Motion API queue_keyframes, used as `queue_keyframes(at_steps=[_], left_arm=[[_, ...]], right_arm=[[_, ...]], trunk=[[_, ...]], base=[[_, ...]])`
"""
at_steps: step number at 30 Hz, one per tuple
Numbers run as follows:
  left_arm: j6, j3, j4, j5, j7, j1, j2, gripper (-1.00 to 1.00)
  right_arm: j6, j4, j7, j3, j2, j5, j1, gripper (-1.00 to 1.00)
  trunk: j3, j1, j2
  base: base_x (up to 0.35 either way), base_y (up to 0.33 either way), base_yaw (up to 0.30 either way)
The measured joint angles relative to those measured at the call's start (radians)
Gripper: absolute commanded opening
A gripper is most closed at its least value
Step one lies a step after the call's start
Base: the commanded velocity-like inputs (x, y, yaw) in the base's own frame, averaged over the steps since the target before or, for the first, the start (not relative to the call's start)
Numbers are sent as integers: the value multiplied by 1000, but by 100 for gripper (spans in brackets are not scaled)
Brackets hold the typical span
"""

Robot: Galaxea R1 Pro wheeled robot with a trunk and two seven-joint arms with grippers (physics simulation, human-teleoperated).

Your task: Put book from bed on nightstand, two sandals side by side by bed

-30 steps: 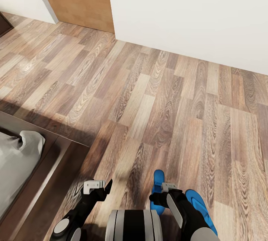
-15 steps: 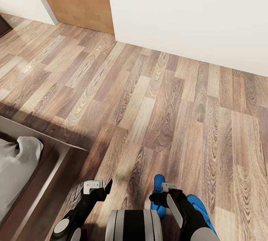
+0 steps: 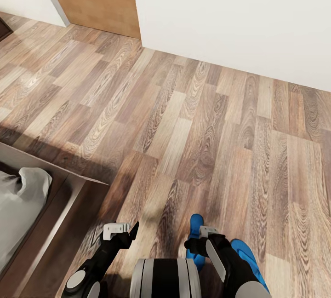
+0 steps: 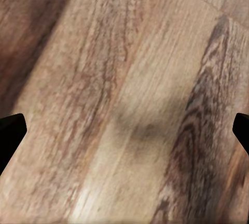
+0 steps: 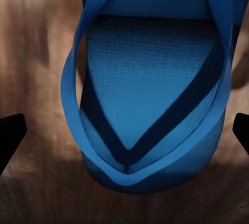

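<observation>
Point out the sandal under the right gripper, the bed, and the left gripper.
sandal (image 5: 150, 110), right wrist view, on the blue footbed between the thong straps.
bed (image 3: 18, 210), head view, on the off-white bedding at its corner.
left gripper (image 3: 125, 232), head view, midway between its fingertips, above bare floor.

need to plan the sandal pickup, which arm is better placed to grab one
Right. The right claw hangs open directly over a blue sandal, which sits between its fingertips in the right wrist view. The left claw has just bare floor beneath it.
</observation>
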Motion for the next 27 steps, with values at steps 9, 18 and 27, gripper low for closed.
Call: queue_keyframes(at_steps=[9,18,27], left_arm=[[0,1,0,0,0,0,0,100],[0,0,0,0,0,0,0,100],[0,0,-1,0,0,0,0,100]], right_arm=[[0,0,0,0,0,0,0,100],[0,0,1,0,0,0,0,100],[0,-1,0,0,0,0,0,-100]], trunk=[[-11,1,-1],[-19,2,-1],[-19,2,-1]], base=[[0,0,0],[0,0,0],[0,0,0]])
